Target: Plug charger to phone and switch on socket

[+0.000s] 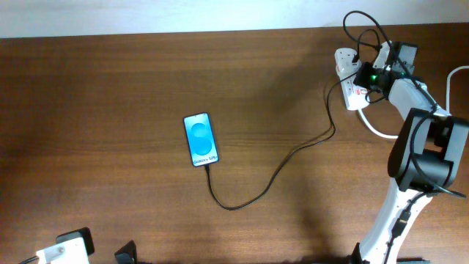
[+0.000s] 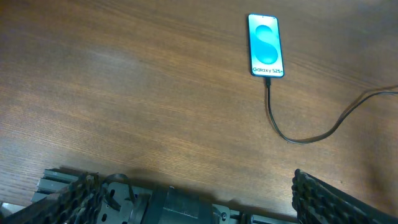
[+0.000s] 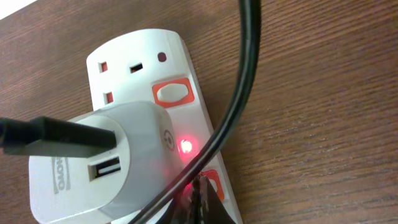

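Observation:
The phone [image 1: 200,138] lies flat mid-table with its blue screen lit; it also shows in the left wrist view [image 2: 266,45]. The thin black charger cable [image 1: 278,170] runs from the phone's near end, where its tip sits in the port [image 2: 268,79], to the socket [image 1: 350,82] at the far right. My right gripper [image 3: 202,199] is shut, its fingertips pressed on the socket's near red-rimmed switch [image 3: 214,183]. A red light [image 3: 185,147] glows on the socket [image 3: 137,68] beside a white adapter [image 3: 106,162]. My left gripper [image 2: 186,205] is open and empty at the front left edge.
A thick white cord [image 1: 377,128] leaves the socket under the right forearm toward the table's right edge. A second red-rimmed switch [image 3: 171,93] and an unused outlet [image 3: 134,67] sit on the socket's far half. The black cable [image 3: 245,74] crosses over the socket.

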Tool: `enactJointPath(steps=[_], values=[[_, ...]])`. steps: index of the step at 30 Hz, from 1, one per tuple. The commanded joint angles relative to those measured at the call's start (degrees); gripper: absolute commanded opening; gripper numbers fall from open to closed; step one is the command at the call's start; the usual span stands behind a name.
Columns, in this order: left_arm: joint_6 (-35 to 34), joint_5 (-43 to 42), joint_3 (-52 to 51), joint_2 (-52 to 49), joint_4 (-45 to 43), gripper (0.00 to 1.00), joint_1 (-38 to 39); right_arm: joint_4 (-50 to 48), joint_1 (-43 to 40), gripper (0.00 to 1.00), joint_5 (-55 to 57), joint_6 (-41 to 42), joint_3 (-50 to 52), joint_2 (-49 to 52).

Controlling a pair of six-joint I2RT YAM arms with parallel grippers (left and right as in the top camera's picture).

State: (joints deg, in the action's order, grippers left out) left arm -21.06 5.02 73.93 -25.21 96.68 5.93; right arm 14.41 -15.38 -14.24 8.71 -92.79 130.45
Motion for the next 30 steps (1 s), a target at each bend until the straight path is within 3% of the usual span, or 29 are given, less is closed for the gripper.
enactJointPath(steps=[1,4,11,16,18,23,30], values=[[-0.76,1.01,0.00,0.22,0.00,0.99,-0.35,2.43,10.14,0.04,-14.73,-1.42,4.09,8.74],[-0.76,1.01,0.00,0.22,0.02,0.99,-0.35,1.01,10.23,0.04,-21.20,-1.40,4.09,8.74],[-0.76,1.01,0.00,0.22,0.02,1.00,-0.35,4.28,10.10,0.04,-23.19,-0.72,4.07,8.74],[-0.76,1.01,0.00,0.22,0.02,0.99,-0.35,5.51,8.50,0.04,-20.81,0.79,4.04,8.59],[-0.76,1.01,0.00,0.22,0.00,0.99,-0.35,5.49,5.29,0.04,-12.00,4.33,3.54,6.69],[-0.76,1.01,0.00,0.22,0.02,0.99,-0.35,5.92,-0.39,0.04,-9.22,10.16,1.31,4.13],[-0.76,1.01,0.00,0.22,0.00,0.99,-0.35,8.57,-3.13,0.04,-2.21,11.47,1.16,0.90]])
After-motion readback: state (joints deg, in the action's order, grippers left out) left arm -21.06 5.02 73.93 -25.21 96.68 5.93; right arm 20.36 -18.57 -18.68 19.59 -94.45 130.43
